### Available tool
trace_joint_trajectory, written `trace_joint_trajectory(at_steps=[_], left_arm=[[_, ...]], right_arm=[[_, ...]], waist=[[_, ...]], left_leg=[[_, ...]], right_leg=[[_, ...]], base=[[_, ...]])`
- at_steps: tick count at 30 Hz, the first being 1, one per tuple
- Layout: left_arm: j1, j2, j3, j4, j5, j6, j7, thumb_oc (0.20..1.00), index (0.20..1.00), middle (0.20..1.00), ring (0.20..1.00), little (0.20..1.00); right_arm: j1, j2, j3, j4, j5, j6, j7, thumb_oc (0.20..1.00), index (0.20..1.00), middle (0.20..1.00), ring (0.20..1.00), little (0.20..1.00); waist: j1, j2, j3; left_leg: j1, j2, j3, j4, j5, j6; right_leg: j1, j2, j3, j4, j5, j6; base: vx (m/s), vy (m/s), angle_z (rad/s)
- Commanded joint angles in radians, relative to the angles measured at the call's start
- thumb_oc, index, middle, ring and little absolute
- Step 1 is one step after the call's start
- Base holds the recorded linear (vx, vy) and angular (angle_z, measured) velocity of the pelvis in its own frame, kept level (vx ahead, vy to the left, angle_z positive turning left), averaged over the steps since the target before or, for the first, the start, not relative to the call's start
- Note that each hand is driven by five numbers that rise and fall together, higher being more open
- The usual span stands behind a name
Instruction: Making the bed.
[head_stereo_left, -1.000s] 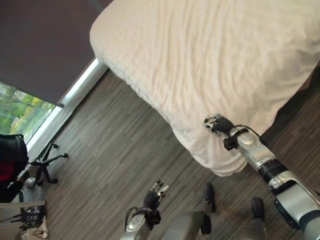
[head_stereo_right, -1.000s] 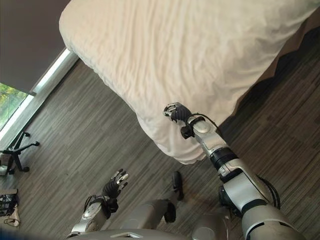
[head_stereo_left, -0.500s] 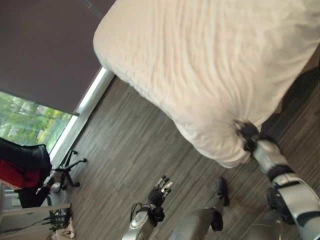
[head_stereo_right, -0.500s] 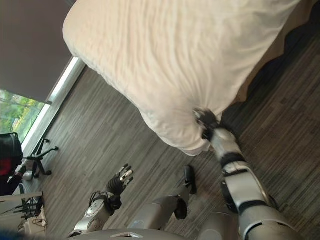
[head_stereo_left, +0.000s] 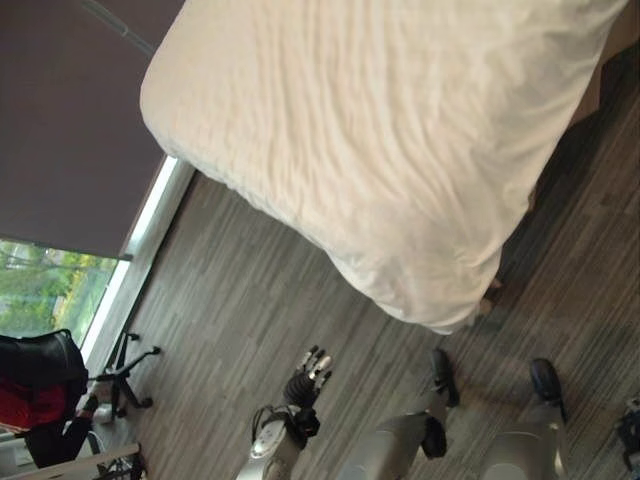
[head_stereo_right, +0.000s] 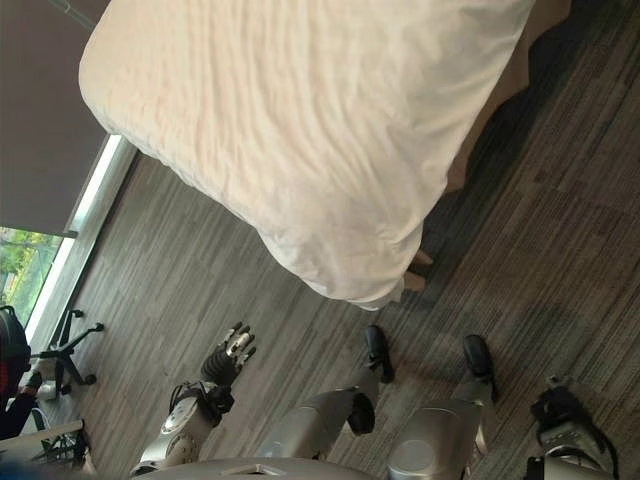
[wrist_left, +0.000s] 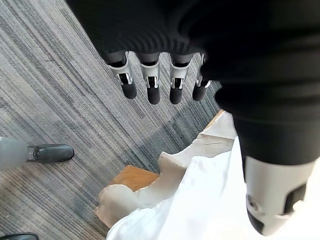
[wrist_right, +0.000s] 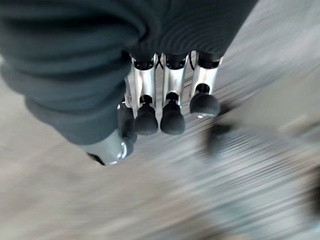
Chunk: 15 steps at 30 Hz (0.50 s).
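A cream duvet (head_stereo_left: 370, 130) covers the bed, lightly wrinkled, and its near corner (head_stereo_left: 440, 305) hangs over the mattress edge toward the floor. A wooden bed leg (head_stereo_left: 492, 292) peeks out under that corner. My left hand (head_stereo_left: 303, 378) hangs low over the floor, short of the bed; its fingers (wrist_left: 150, 85) are straight and hold nothing. My right hand (head_stereo_right: 560, 408) is down at the lower right, away from the duvet. In its wrist view the fingers (wrist_right: 167, 107) are curled nearly shut over the floor, holding nothing.
Grey wood-grain floor (head_stereo_left: 240, 300) runs along the bed's near side. A window (head_stereo_left: 45, 295) with a dark blind (head_stereo_left: 60, 120) is at the left. A black wheeled stand (head_stereo_left: 125, 375) and a red and black bag (head_stereo_left: 35, 395) sit below it.
My right hand has let go of the duvet's near corner and dropped back to the lower right. The camera has swung, shifting the whole picture. The left hand stays where it was.
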Motion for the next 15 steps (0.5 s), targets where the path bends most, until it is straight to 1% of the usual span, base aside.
trace_joint_trajectory(at_steps=[1, 2, 3, 5, 6, 7, 8, 10, 11, 12, 14, 15], left_arm=[[-0.083, -0.019, 0.048, 0.045, -0.025, -0.051, 0.033, 1.000, 1.000, 1.000, 1.000, 1.000], [-0.077, -0.017, 0.059, 0.038, -0.020, -0.049, 0.038, 1.000, 1.000, 1.000, 1.000, 1.000], [-0.075, -0.017, 0.061, 0.037, -0.019, -0.048, 0.038, 1.000, 1.000, 1.000, 1.000, 1.000], [-0.070, -0.019, 0.062, 0.014, 0.016, -0.043, 0.025, 1.000, 1.000, 1.000, 1.000, 1.000], [-0.068, -0.023, 0.055, 0.013, 0.025, -0.043, 0.013, 1.000, 1.000, 1.000, 1.000, 1.000], [-0.068, -0.023, 0.055, 0.013, 0.025, -0.043, 0.013, 1.000, 1.000, 1.000, 1.000, 1.000], [-0.069, -0.030, 0.041, 0.012, 0.034, -0.047, 0.001, 1.000, 1.000, 1.000, 1.000, 1.000], [-0.074, -0.033, 0.033, 0.016, 0.046, -0.047, 0.000, 1.000, 1.000, 1.000, 1.000, 1.000], [-0.075, -0.033, 0.034, 0.016, 0.046, -0.047, 0.000, 1.000, 1.000, 1.000, 1.000, 1.000], [-0.090, -0.042, 0.030, 0.036, 0.047, -0.050, 0.010, 1.000, 1.000, 1.000, 1.000, 1.000], [-0.102, -0.049, 0.035, 0.056, 0.051, -0.049, 0.020, 1.000, 1.000, 1.000, 1.000, 1.000], [-0.111, -0.054, 0.028, 0.068, 0.047, -0.050, 0.027, 1.000, 1.000, 1.000, 1.000, 1.000]], right_arm=[[-0.019, 0.023, 0.057, -0.348, -0.007, -0.154, -0.022, 0.200, 0.200, 0.200, 0.200, 0.200], [0.032, 0.033, 0.130, -0.531, -0.111, -0.147, -0.001, 0.200, 0.200, 0.200, 0.200, 0.200], [0.035, 0.037, 0.130, -0.539, -0.116, -0.145, -0.007, 0.200, 0.200, 0.200, 0.200, 0.200], [0.158, 0.003, 0.323, -0.874, -0.386, -0.083, 0.076, 0.200, 0.200, 0.200, 0.200, 0.200], [0.170, -0.007, 0.384, -0.930, -0.443, -0.066, 0.114, 0.200, 0.200, 0.200, 0.200, 0.200], [0.170, -0.007, 0.384, -0.930, -0.443, -0.066, 0.114, 0.200, 0.200, 0.200, 0.200, 0.200], [0.165, -0.015, 0.501, -1.006, -0.508, -0.045, 0.185, 0.200, 0.200, 0.200, 0.200, 0.200], [0.120, -0.012, 0.615, -1.024, -0.582, -0.033, 0.218, 0.200, 0.200, 0.200, 0.200, 0.200], [0.118, -0.011, 0.617, -1.023, -0.582, -0.033, 0.217, 0.200, 0.200, 0.200, 0.200, 0.200], [0.043, 0.040, 0.716, -0.980, -0.574, -0.021, 0.233, 0.200, 0.200, 0.200, 0.200, 0.200], [-0.016, 0.058, 0.783, -0.971, -0.630, -0.015, 0.227, 0.200, 0.200, 0.200, 0.200, 0.200], [-0.054, 0.083, 0.814, -0.932, -0.624, -0.002, 0.221, 0.200, 0.200, 0.200, 0.200, 0.200]], waist=[[-0.043, -0.023, 0.046], [-0.051, -0.038, 0.049], [-0.052, -0.038, 0.048], [-0.066, -0.069, 0.057], [-0.064, -0.072, 0.056], [-0.063, -0.072, 0.055], [-0.058, -0.075, 0.055], [-0.045, -0.071, 0.047], [-0.047, -0.072, 0.048], [-0.029, -0.067, 0.041], [-0.020, -0.066, 0.039], [-0.013, -0.064, 0.038]], left_leg=[[0.060, 0.017, 0.018, 0.013, -0.055, -0.022], [0.062, 0.019, 0.021, 0.013, -0.054, -0.023], [0.059, 0.020, 0.021, 0.013, -0.051, -0.023], [0.058, 0.027, 0.031, 0.013, -0.043, -0.023], [0.054, 0.029, 0.035, 0.013, -0.039, -0.024], [0.054, 0.029, 0.036, 0.013, -0.039, -0.024], [0.053, 0.031, 0.040, 0.013, -0.038, -0.024], [0.053, 0.032, 0.043, 0.013, -0.036, -0.024], [0.053, 0.031, 0.043, 0.013, -0.036, -0.024], [0.054, 0.031, 0.044, 0.013, -0.033, -0.024], [0.055, 0.033, 0.044, 0.013, -0.033, -0.024], [0.057, 0.033, 0.043, 0.013, -0.032, -0.024]], right_leg=[[-0.077, -0.012, 0.058, 0.041, 0.057, -0.020], [-0.080, -0.012, 0.061, 0.046, 0.057, -0.021], [-0.083, -0.010, 0.062, 0.047, 0.061, -0.021], [-0.095, -0.006, 0.072, 0.060, 0.067, -0.026], [-0.101, -0.004, 0.077, 0.059, 0.073, -0.027], [-0.102, -0.004, 0.077, 0.059, 0.073, -0.027], [-0.103, -0.005, 0.080, 0.057, 0.078, -0.027], [-0.105, -0.005, 0.081, 0.054, 0.081, -0.026], [-0.105, -0.005, 0.081, 0.054, 0.081, -0.026], [-0.103, -0.005, 0.081, 0.050, 0.085, -0.025], [-0.102, -0.004, 0.081, 0.051, 0.084, -0.027], [-0.101, -0.003, 0.080, 0.050, 0.084, -0.028]], base=[[-0.07, -0.013, -0.02], [-0.06, -0.012, -0.03], [-0.05, -0.014, -0.01], [-0.07, -0.012, 0.00], [-0.06, -0.006, -0.01], [-0.05, 0.011, -0.01], [-0.03, 0.016, -0.19], [-0.02, 0.015, -0.17], [0.00, 0.000, 0.00], [0.00, 0.000, 0.00], [-0.01, 0.002, -0.02], [-0.03, 0.001, -0.04]])
